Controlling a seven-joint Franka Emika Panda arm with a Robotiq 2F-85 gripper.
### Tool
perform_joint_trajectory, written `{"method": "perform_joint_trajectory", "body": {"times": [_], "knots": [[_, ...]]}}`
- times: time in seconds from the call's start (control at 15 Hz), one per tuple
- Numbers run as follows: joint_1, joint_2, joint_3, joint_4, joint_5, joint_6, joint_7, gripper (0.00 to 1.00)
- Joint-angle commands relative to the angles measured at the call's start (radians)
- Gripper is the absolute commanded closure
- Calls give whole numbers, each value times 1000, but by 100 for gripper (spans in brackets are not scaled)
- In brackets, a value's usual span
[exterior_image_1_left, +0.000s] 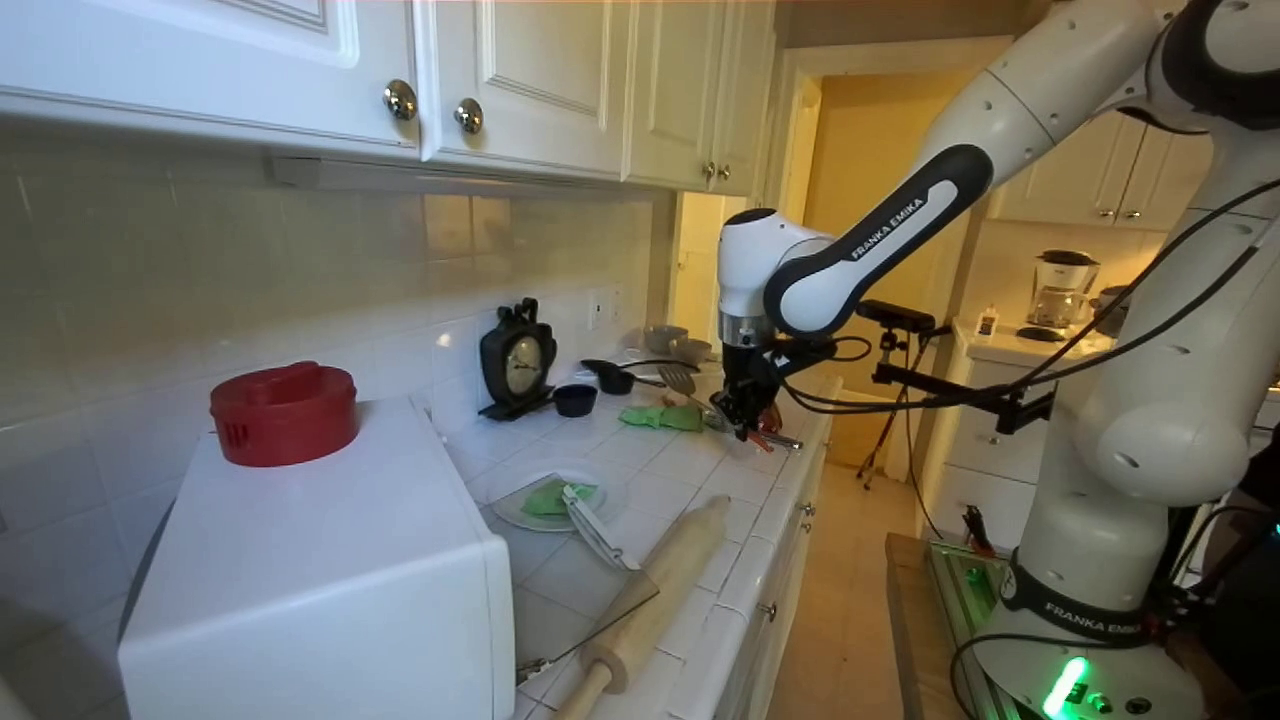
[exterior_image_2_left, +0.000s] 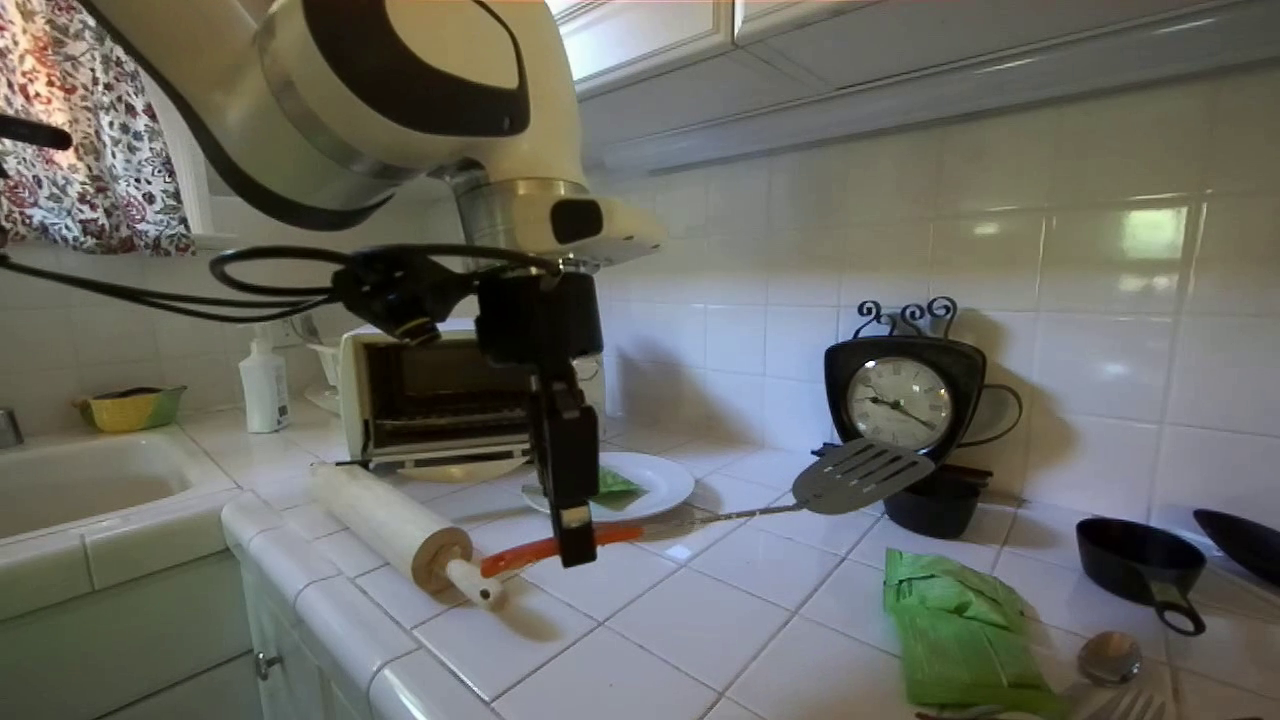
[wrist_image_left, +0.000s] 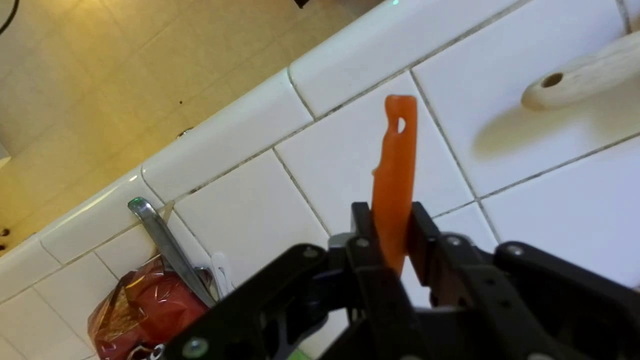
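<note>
The fingers (wrist_image_left: 424, 227) are closed on the orange handle (wrist_image_left: 395, 170) of a spatula (exterior_image_2_left: 862, 477), pinching it from both sides, so that it hangs above the tabletop (exterior_image_2_left: 660, 640) with no contact beneath it to be seen. The only arm (exterior_image_1_left: 905, 220) is the one that has it. What matters most in space is how unevenly the spatula lies about this grip: its long axis runs crosswise to the downward-pointing fingers, the short holed end of the handle sticking out on one side, the shaft and slotted blade (exterior_image_1_left: 677, 378) reaching much farther out on the opposite side. The holed end points toward the front edge of the tabletop, the blade toward the back wall (exterior_image_2_left: 690, 260). Seen in an exterior view, the blade overlaps the clock (exterior_image_2_left: 898, 403), but only by line of sight; the two are well apart. The blade is nearer the green packet (exterior_image_2_left: 965, 630). A rolling pin (exterior_image_2_left: 385, 520) lies near the holed end, apart from it. Whether the spatula is quite level or slightly tipped, I cannot tell.
</note>
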Motion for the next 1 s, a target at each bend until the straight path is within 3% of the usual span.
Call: {"method": "perform_joint_trajectory", "body": {"times": [0.0,0.93], "knots": [[-32,60,-23,42,15,83,-45,95],[10,296,-56,150,219,375,-103,95]]}}
